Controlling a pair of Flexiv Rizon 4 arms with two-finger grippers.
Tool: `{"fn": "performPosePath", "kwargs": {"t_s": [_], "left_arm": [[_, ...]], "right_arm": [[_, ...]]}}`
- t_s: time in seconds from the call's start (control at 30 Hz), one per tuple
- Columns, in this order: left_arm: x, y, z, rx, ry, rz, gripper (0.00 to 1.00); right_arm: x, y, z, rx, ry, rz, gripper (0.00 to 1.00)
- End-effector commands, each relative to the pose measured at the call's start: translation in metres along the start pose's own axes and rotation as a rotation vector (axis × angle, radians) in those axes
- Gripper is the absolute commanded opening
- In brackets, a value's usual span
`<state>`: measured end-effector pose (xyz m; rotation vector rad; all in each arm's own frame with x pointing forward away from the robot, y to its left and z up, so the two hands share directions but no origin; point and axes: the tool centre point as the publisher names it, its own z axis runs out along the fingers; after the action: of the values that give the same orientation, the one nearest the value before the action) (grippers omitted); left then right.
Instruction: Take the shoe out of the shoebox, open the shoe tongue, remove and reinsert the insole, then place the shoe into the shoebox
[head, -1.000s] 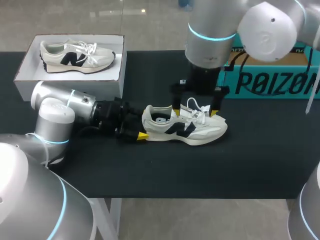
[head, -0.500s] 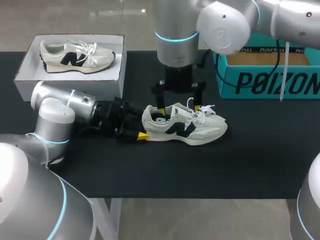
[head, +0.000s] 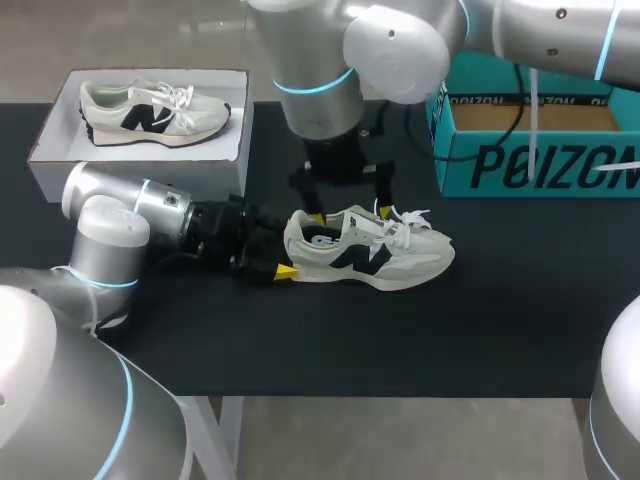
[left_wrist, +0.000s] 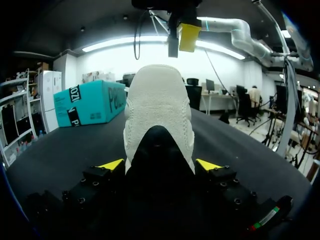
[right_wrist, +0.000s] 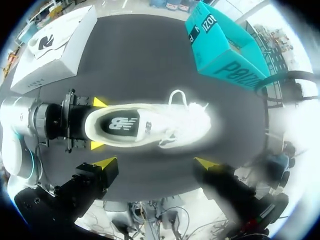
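Note:
A cream sneaker (head: 372, 252) with a dark side logo lies on its sole on the black table, toe pointing right. My left gripper (head: 287, 255) is shut on its heel; in the left wrist view the heel (left_wrist: 157, 105) sits between both yellow tips of the left gripper (left_wrist: 160, 164). My right gripper (head: 350, 213) hangs open just above the shoe's mouth and laces. In the right wrist view the right gripper (right_wrist: 156, 162) looks straight down on the shoe (right_wrist: 150, 125), whose dark insole (right_wrist: 122, 123) shows inside. The teal shoebox (head: 530, 150) stands open at the back right.
A white box (head: 140, 150) at the back left holds a second sneaker (head: 150, 108). Bare black table lies in front of the shoe and to its right. My right arm's bulky joints hang over the back middle of the table.
My right arm has swung left, carrying its open gripper from over the laces to over the shoe's mouth. The left gripper and the shoe have stayed put.

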<state>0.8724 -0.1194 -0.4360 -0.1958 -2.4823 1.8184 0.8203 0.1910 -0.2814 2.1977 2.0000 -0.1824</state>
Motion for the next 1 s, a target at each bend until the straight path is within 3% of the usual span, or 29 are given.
{"fn": "performPosePath", "kwargs": {"t_s": [0.03,0.37,1.0], "left_arm": [[0.0,0.0,0.002,-0.005,-0.001,-0.001,0.0],[0.0,0.0,0.002,-0.005,-0.001,-0.001,0.0],[0.0,0.0,0.002,-0.005,-0.001,-0.001,0.0]], "right_arm": [[0.001,0.006,0.003,0.005,0.012,0.045,1.0],[0.008,0.021,0.022,-0.004,0.032,0.085,1.0],[0.016,0.038,0.059,-0.005,-0.102,0.034,1.0]]}}
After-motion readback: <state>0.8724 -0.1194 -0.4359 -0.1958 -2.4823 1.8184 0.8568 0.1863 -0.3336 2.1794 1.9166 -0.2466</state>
